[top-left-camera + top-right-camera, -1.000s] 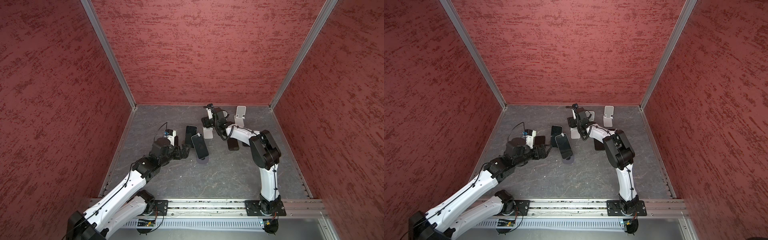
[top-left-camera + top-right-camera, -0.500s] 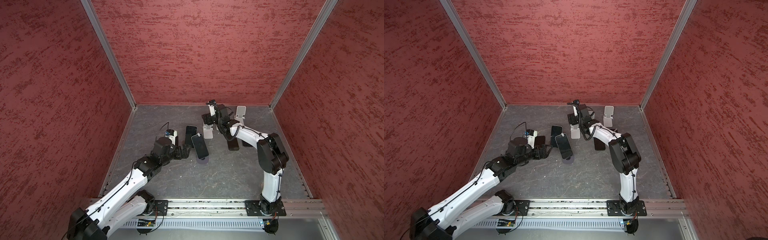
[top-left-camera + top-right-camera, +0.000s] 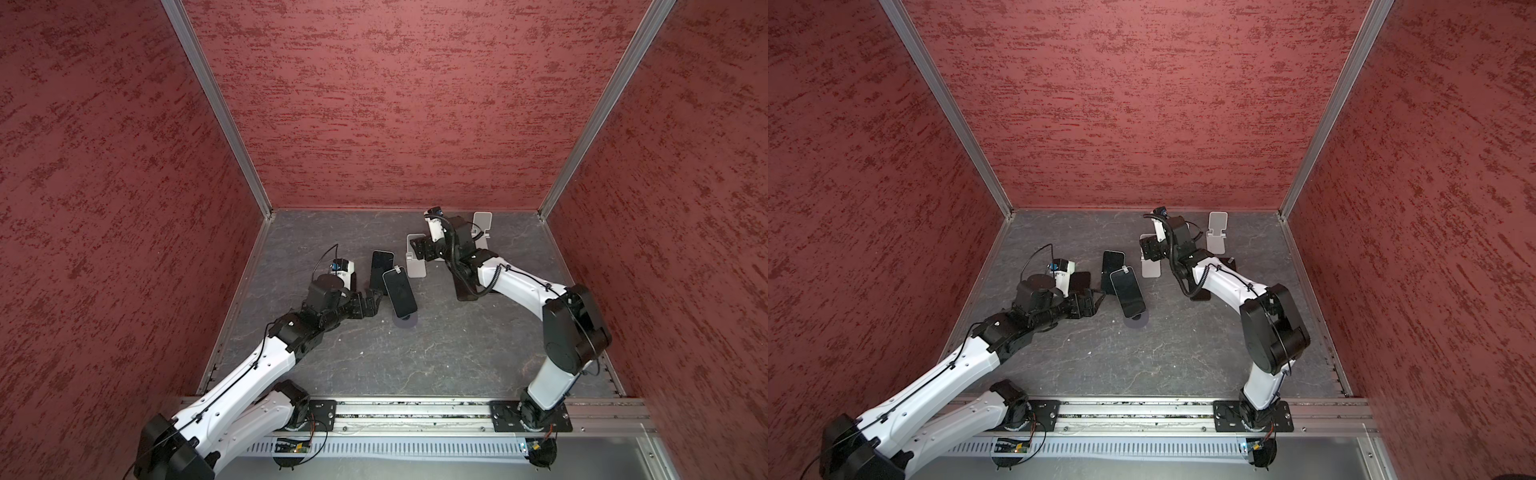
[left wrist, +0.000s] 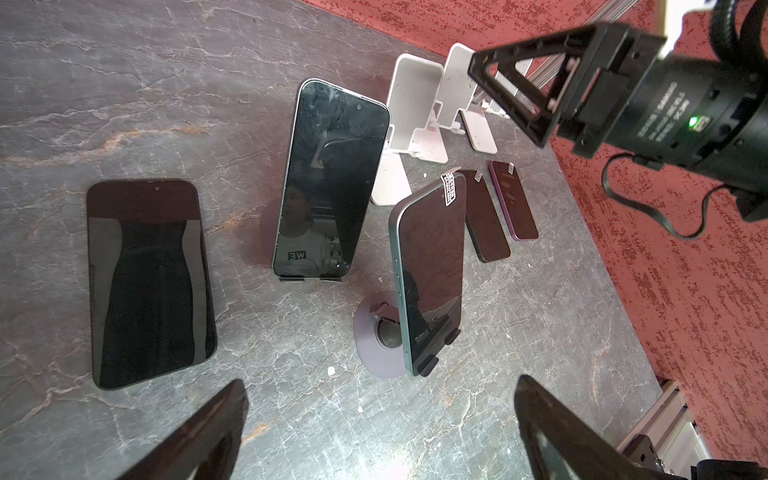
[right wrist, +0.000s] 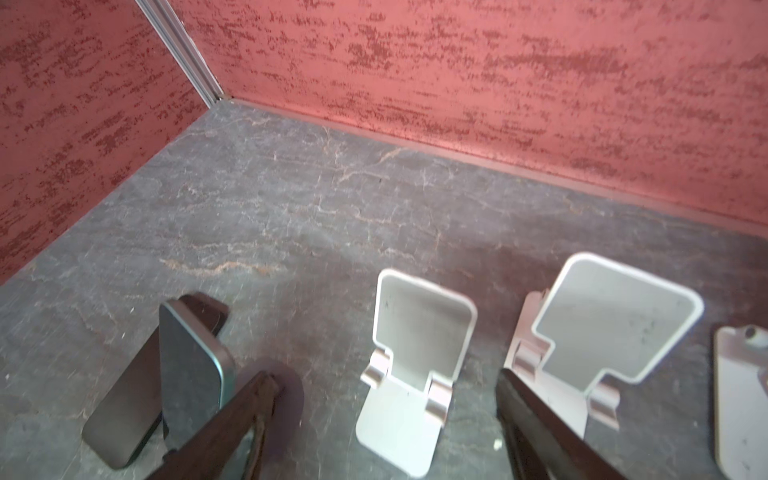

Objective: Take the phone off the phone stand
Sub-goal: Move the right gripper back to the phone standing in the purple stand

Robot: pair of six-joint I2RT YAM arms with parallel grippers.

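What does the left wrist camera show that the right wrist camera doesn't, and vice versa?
Only the left wrist view: a dark phone lying flat, and a purple phone flat by the wall. Only the right wrist view: the metal corner strip where the left and back walls meet. Both: the green-edged phone propped on its stand and the empty white stands.

- The right arm's elbow (image 3: 575, 328) has swung out toward the table's (image 3: 436, 353) right edge and a little toward its front edge, so the forearm now stretches longer across the table.
- The right gripper (image 3: 415, 250) has shifted slightly (a small move only) over the empty white stand (image 3: 416, 268) near the back edge.
- Its fingers (image 5: 232, 419) have spread wider apart; in the right wrist view the stand shows between them, untouched.
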